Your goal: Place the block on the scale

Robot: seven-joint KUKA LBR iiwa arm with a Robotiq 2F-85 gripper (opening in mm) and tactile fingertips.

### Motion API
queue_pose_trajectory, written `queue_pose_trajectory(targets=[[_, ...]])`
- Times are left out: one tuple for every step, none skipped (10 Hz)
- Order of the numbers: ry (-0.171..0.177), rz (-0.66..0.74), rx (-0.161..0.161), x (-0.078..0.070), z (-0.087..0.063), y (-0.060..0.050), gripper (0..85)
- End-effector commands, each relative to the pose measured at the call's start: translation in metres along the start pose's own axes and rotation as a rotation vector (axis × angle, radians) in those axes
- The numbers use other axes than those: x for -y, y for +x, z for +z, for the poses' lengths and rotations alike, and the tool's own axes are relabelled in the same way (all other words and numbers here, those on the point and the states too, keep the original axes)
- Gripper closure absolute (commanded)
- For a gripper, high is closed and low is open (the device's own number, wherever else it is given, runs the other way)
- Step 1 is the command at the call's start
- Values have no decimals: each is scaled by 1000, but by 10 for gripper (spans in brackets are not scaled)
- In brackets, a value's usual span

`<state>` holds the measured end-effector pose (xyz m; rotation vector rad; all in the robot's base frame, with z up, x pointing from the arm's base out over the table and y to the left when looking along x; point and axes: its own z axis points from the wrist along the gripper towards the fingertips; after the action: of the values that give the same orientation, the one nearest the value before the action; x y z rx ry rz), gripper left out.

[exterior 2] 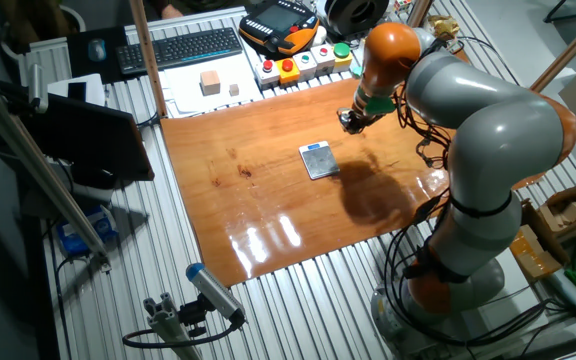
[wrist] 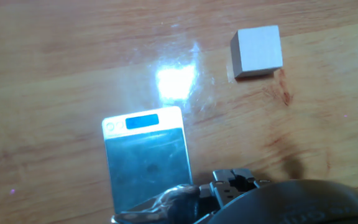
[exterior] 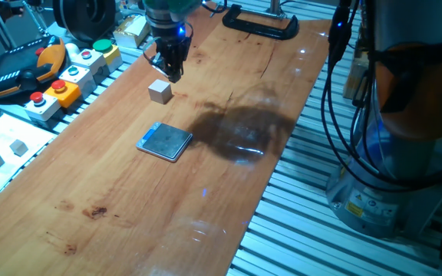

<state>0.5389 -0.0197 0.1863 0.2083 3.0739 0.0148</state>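
Button boxes: row of pale boxes with red and green caps, along the far-left edge of the wooden board in one fixed view; not in contact with any task item.
Scale: thin square device with grey-blue top plate and light rim, lying flat on the board, left of centre. Top plate is bare. In the hand view the scale shows a small blue display window at its upper edge.
Block: small pale cube resting on the board, beyond the scale and clearly apart from it. In the hand view the block sits upright, upper right of the scale, with bare wood between the two.
Gripper: pointing down, hanging well above and in front of the block, near the scale; holds nothing. How far apart the fingers stand cannot be told from any view.
Board: glossy reddish-brown wooden sheet carrying the scale and the block; a dark shadow of the arm lies right of the scale.
Clamp: black, at the far edge of the board, well apart from the block.
Arm: grey with orange joints, reaching over the board from the right side in the other fixed view.
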Motion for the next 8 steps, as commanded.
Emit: queue_pose_trajectory(targets=[[8,2,0,1,0,0,843],[27,10,1,3,-1,-2,843],[36,13,-16,7,-2,-6,843],[40,13,-25,10,-1,-8,843],[41,16,-29,12,1,-10,843],[41,21,-32,15,4,-10,843],[37,24,-33,17,7,-10,843],[29,24,-35,18,11,-11,843]])
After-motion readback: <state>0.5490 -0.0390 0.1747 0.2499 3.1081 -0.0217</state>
